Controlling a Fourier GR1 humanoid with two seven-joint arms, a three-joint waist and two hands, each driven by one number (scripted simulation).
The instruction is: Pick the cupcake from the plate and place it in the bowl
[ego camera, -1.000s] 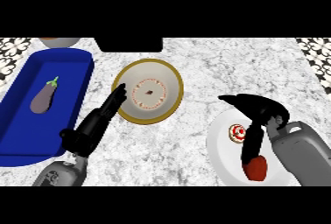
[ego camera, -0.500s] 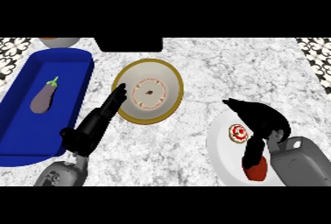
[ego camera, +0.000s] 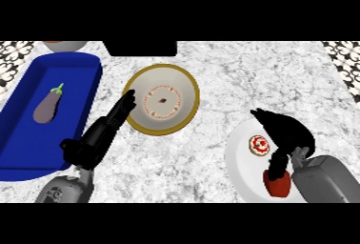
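The cupcake (ego camera: 259, 145), white with a red swirl on top, sits on the white plate (ego camera: 239, 167) at the right. My right hand (ego camera: 287, 132) hovers over the plate just right of the cupcake, open. Its fingers arch past the cupcake's far side and its thumb (ego camera: 278, 164) hangs down on the near side, neither closed on it. The gold-rimmed bowl (ego camera: 162, 99) lies at the middle with nothing in it. My left hand (ego camera: 105, 131) rests open, its straight fingers beside the bowl's left rim.
A red item (ego camera: 276, 183) lies on the plate's near part, by my thumb. A blue tray (ego camera: 70, 71) at the left holds an eggplant (ego camera: 49, 105). A black block (ego camera: 139, 47) and a small bowl (ego camera: 65, 45) stand at the counter's far edge.
My right hand and forearm have drifted slightly down and to the right over the plate. The cupcake and my left hand have stayed where they were.
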